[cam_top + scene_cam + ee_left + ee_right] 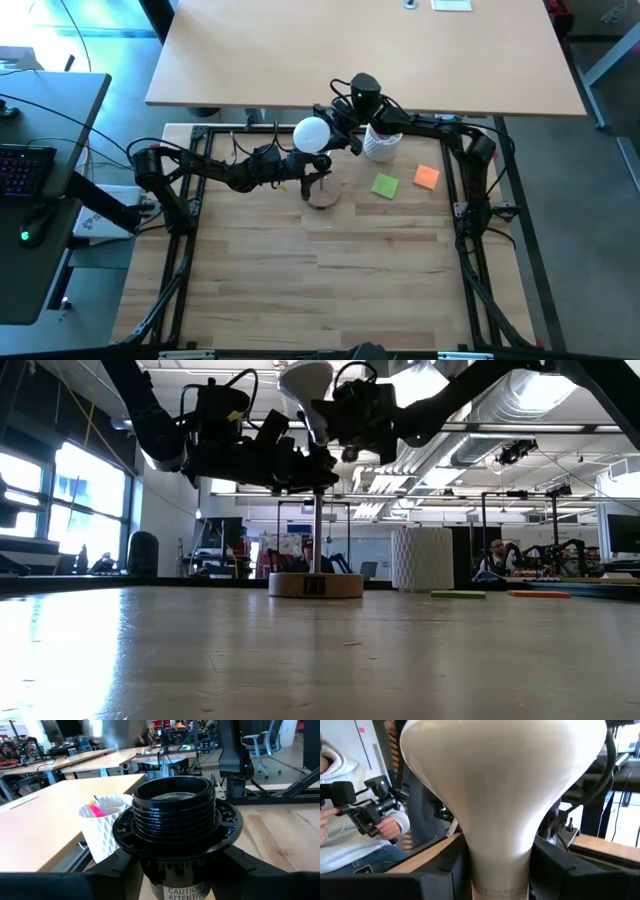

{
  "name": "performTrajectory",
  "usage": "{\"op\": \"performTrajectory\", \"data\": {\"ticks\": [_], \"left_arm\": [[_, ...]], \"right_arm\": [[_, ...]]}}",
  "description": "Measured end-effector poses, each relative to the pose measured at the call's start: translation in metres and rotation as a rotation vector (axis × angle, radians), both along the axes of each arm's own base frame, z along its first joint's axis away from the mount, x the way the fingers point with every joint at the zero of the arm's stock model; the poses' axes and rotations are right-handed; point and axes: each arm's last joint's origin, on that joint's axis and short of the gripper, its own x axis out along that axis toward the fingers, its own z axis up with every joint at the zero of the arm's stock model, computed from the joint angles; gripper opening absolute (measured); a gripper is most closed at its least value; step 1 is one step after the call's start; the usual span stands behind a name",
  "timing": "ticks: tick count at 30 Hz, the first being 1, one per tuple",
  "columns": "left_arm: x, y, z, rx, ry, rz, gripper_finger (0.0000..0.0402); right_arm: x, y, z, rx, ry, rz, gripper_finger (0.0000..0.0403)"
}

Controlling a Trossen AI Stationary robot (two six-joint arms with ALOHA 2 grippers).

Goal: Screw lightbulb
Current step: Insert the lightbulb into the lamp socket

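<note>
Dark jointed arms, black cables

High view straight down on table (330,290); low view level across it; left wrist close on socket (175,827), right wrist close on bulb (500,795); all share these.

Lightbulb (311,134) above wooden-based socket (322,190)
</note>
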Motion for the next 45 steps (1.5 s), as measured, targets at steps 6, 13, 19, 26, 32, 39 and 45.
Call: {"op": "performTrajectory", "data": {"ticks": [6, 13, 19, 26, 32, 39, 45], "left_arm": [[0.000, 0.000, 0.000, 0.000, 0.003, 0.006, 0.0168], [0.000, 0.000, -0.001, 0.004, 0.010, 0.015, 0.0168], [0.000, 0.001, -0.001, 0.014, 0.015, 0.015, 0.0176], [-0.003, 0.001, -0.008, 0.021, 0.091, 0.014, 0.0231], [-0.012, -0.001, -0.008, 0.009, 0.240, 0.029, 0.0275], [-0.037, -0.018, 0.010, -0.041, 0.439, 0.057, 0.0280], [-0.036, -0.059, 0.005, -0.135, 0.180, -0.227, 0.0280]], "right_arm": [[-0.007, 0.015, 0.013, -0.020, -0.020, 0.016, 0.0151], [-0.052, 0.044, 0.017, -0.096, -0.059, -0.141, 0.0151], [-0.087, 0.075, 0.003, -0.103, -0.082, -0.334, 0.0151], [-0.104, 0.109, -0.014, -0.070, -0.221, -0.427, 0.0151], [-0.108, 0.125, -0.021, -0.018, -0.285, -0.432, 0.0151], [-0.104, 0.140, -0.019, -0.027, -0.327, -0.412, 0.0151], [-0.099, 0.159, -0.015, -0.042, -0.393, -0.414, 0.0151]]}}
